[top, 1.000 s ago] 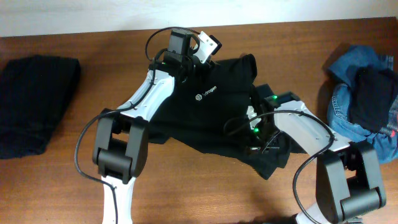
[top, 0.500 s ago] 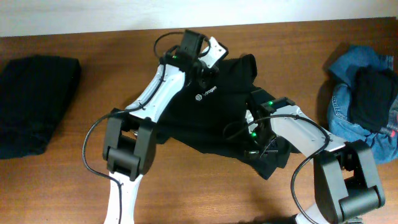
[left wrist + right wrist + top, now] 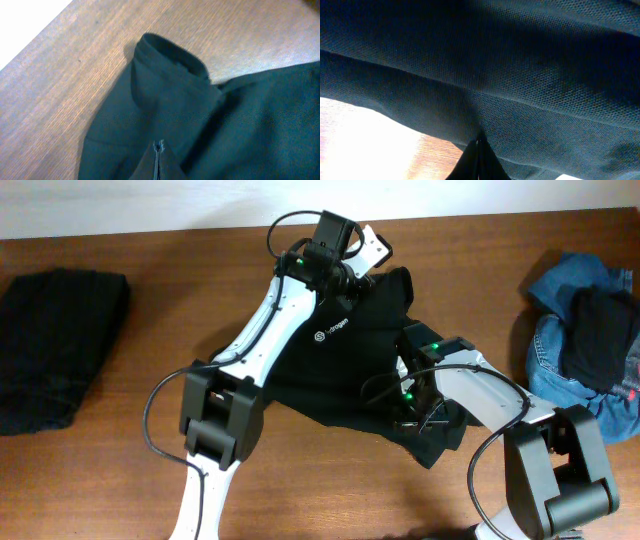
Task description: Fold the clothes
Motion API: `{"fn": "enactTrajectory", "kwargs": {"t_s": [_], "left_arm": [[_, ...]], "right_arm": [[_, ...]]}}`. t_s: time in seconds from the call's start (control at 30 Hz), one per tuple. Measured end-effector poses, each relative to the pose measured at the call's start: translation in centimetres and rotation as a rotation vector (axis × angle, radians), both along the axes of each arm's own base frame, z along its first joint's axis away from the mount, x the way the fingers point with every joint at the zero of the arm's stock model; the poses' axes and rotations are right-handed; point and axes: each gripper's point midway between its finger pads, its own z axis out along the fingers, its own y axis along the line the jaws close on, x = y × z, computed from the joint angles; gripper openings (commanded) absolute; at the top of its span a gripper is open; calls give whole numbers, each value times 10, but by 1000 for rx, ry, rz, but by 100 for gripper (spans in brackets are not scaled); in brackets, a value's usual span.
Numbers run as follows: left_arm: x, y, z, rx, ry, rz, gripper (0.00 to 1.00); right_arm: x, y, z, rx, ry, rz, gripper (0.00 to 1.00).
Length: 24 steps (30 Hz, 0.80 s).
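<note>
The black T-shirt (image 3: 340, 365) lies spread across the middle of the desk (image 3: 150, 310), white chest logo (image 3: 333, 332) facing up, and both arms are on it. The left fingers (image 3: 159, 162) are shut on nothing above the black cloth near the far edge. The left wrist view shows them closed to a thin seam, with a hemmed sleeve opening (image 3: 170, 56) bunched just beyond. That looks like an approach to the sleeve so the far edge can be carried over.

On the near right side, the right fingers (image 3: 479, 160) are also clamped narrow, and knit fabric fills the right wrist view with bare wood showing underneath. The cloth there seems held close to the desk, likely to hold the lower edge taut while the other arm works.

A dark folded garment (image 3: 55, 345) sits well apart at the left end of the desk. A blue denim piece (image 3: 555, 355) with a black garment (image 3: 600, 330) heaped on it waits at the right end. The fold on this shirt looks barely begun.
</note>
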Motion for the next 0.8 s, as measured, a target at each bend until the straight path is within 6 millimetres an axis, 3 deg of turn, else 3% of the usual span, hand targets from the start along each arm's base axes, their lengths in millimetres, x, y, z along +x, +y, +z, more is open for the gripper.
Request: {"fn": "enactTrajectory", "kwargs": {"t_s": [0.27, 0.8], "left_arm": [[5, -3, -69, 39, 68, 0, 0], [19, -5, -111, 57, 48, 18, 0]], "right_arm": [[-1, -1, 0, -5, 4, 0, 4], [-1, -2, 0, -9, 4, 0, 5]]}}
